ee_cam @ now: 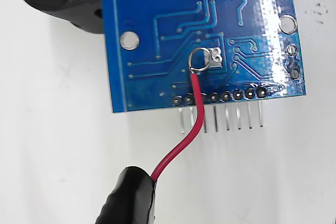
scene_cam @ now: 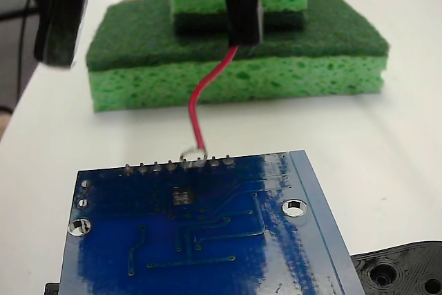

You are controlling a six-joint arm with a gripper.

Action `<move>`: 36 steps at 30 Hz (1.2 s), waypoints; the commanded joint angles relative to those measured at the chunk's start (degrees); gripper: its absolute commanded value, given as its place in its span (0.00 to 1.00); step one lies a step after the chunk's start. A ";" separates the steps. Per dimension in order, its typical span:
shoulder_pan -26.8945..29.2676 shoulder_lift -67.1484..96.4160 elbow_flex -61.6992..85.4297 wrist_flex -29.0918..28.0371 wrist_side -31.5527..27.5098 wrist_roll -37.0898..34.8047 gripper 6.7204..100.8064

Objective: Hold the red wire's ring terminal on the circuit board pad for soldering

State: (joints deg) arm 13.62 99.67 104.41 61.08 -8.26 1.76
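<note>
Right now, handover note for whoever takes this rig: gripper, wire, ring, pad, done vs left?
Gripper: shut on the red wire, holding it by its upper end.
Ring terminal: in the wrist view it overlaps the left edge of the pad, not centred on it. In the fixed view it appears over the solder row at the far edge of the circuit board, so its height above the board cannot be told.
Board is held off the table by a black holder, green sponges behind it.
Done: wire gripped and brought to the board.
Left: likely nudge the ring fully onto the pad, confirm contact, hold for soldering.
</note>
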 commanded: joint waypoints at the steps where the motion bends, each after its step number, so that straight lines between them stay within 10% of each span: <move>1: -0.35 6.42 5.36 -3.25 1.32 0.62 0.99; 20: -11.34 46.76 45.88 -19.16 10.99 4.04 0.99; 36: -12.13 74.88 63.98 -16.17 9.23 2.11 0.99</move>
State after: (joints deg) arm 1.41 174.29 168.75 45.26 1.14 3.87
